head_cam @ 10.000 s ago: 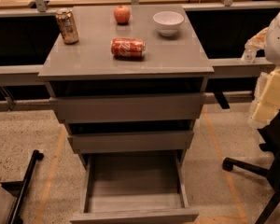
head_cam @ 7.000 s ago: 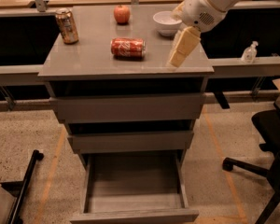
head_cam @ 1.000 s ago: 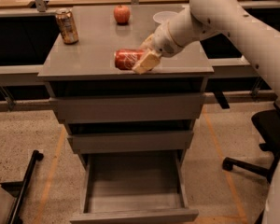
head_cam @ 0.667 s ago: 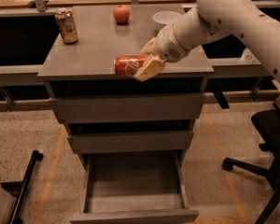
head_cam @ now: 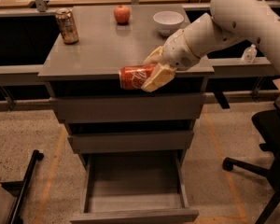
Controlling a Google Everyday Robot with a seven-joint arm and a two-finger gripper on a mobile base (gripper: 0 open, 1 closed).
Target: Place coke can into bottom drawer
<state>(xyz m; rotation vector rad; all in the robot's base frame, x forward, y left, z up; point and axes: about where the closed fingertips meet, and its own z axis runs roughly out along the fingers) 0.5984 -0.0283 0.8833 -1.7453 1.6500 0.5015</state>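
Observation:
The red coke can lies on its side in my gripper, held in the air in front of the cabinet's top front edge. The gripper's cream fingers are shut on the can's right end. My white arm reaches in from the upper right. The bottom drawer is pulled out wide open below, a grey box with nothing inside it. The can is centred above it, at the height of the cabinet top.
On the cabinet top stand a brownish-gold can at the back left, a red apple and a white bowl. The two upper drawers are less open. A black office chair is at the right.
My gripper came in, closed on the coke can on the cabinet top, and has lifted it forward past the front edge. The other objects have not moved.

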